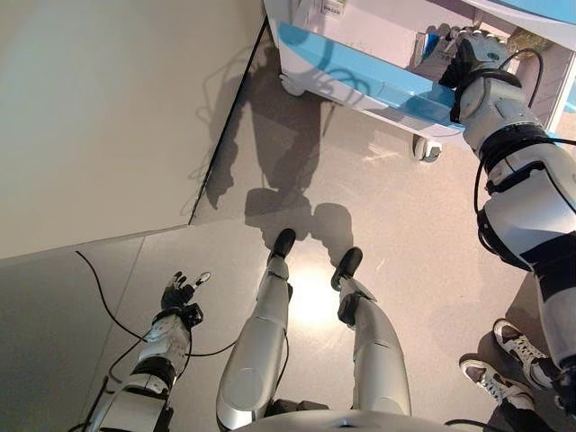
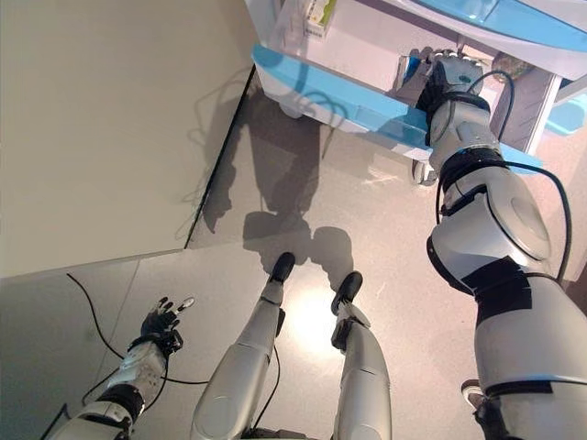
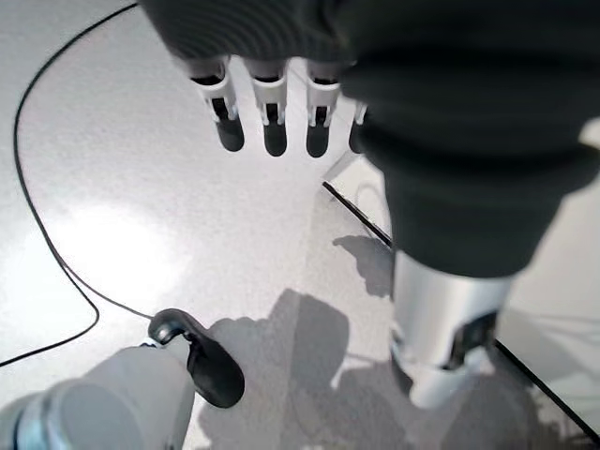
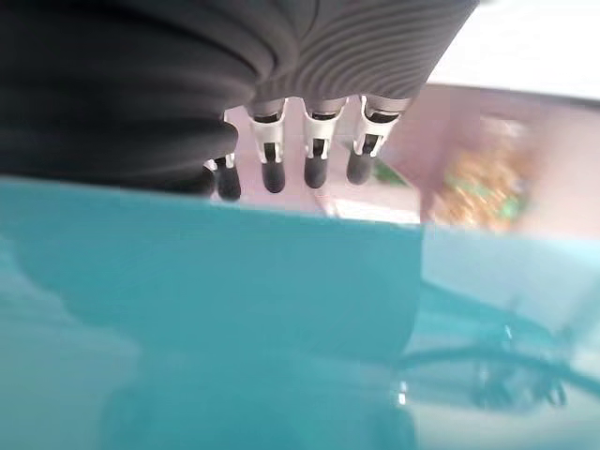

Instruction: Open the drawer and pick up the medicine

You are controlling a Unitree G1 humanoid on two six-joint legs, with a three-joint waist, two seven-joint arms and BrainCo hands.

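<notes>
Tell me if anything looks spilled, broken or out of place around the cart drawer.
Nothing stands out. The blue-fronted drawer is pulled open, the right hand reaches into it, and the left hand hangs idle near the floor. No spill or damage shows.

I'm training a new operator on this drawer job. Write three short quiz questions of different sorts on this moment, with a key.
1. True or false: the drawer is pulled out.
2. Which hand reaches over the drawer's blue front: A) left hand B) right hand
3. Fill in: the left hand hangs with fingers ____ above the floor.

Key: 1 true. 2 B; it holds nothing. 3 open.
</notes>
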